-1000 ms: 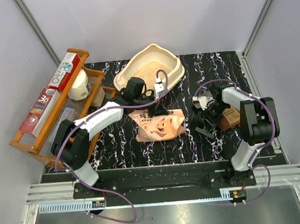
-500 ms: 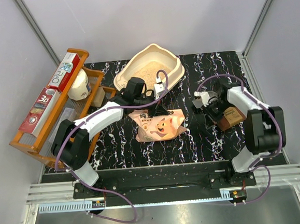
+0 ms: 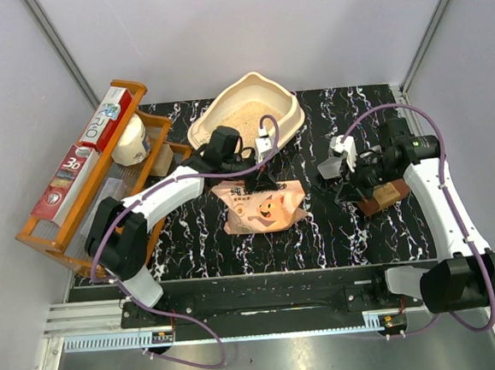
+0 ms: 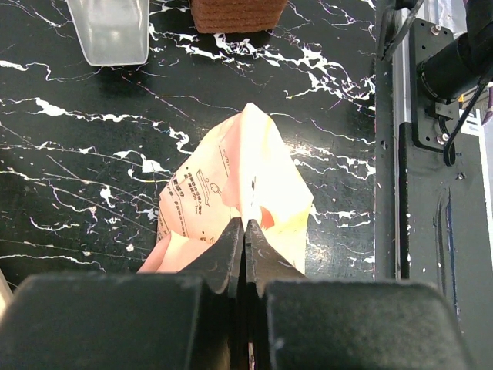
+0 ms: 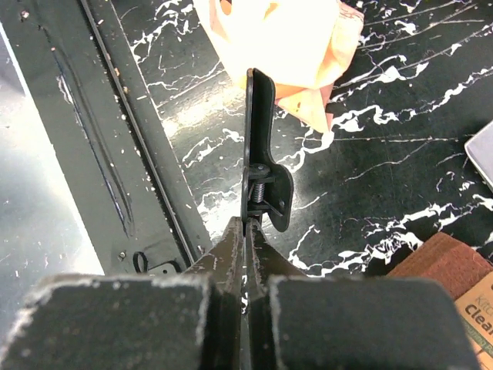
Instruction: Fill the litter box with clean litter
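Note:
The cream litter box (image 3: 286, 106) stands at the back centre with pale clean litter (image 3: 242, 115) inside it. In front of it lies the pink cat-print bag (image 3: 265, 208). My left gripper (image 4: 245, 223) is shut on the bag's (image 4: 231, 177) upper edge, and in the top view this gripper (image 3: 260, 180) sits between box and bag. Over the table's right side, my right gripper (image 5: 246, 223) is shut on the handle of a black spring clip (image 5: 260, 139), held above the surface; the bag's corner (image 5: 285, 38) lies beyond it. In the top view the right gripper (image 3: 351, 190) points left.
An orange wooden rack (image 3: 58, 226) with boxes and a white jar fills the left side. A translucent scoop (image 3: 341, 156) and a brown sponge block in a cardboard sleeve lie close by the right gripper. The black base rail (image 3: 256, 291) runs along the near edge.
My right gripper has shut on the black clip and carried it up off the table, the arm swinging out to the right. The left arm and the bag have not moved.

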Robot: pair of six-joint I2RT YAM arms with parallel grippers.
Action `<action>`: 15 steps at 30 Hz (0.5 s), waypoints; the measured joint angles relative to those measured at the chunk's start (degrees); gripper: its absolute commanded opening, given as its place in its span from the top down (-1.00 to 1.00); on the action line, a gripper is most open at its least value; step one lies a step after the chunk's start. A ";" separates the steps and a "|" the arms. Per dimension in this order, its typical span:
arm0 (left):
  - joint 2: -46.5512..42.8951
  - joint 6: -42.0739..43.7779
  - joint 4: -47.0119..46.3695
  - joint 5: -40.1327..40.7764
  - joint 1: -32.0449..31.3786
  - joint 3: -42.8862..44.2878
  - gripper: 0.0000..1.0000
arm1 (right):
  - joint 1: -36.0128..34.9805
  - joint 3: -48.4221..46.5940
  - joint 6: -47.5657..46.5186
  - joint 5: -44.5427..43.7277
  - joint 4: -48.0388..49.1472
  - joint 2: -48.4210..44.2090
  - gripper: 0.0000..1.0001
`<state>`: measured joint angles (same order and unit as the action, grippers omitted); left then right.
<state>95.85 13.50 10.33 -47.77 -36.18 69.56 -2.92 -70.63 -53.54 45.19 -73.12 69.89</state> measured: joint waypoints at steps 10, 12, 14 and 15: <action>0.79 -1.79 0.57 -0.17 0.02 0.94 1.00 | -2.58 -4.31 -2.56 2.67 0.33 8.31 1.00; 0.87 -1.99 0.63 -0.31 0.02 1.03 1.00 | -4.44 -4.37 -2.16 2.49 1.79 9.99 1.00; 1.22 -2.08 0.83 -0.63 0.02 1.42 1.00 | -6.05 -4.37 -0.98 2.45 3.74 11.37 1.00; 1.49 -2.14 1.01 -0.87 0.04 1.68 1.00 | -6.71 -4.37 0.11 2.45 5.16 11.87 1.00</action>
<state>97.34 11.35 11.33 -48.64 -36.14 71.24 -9.63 -75.00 -53.43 47.64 -67.96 81.76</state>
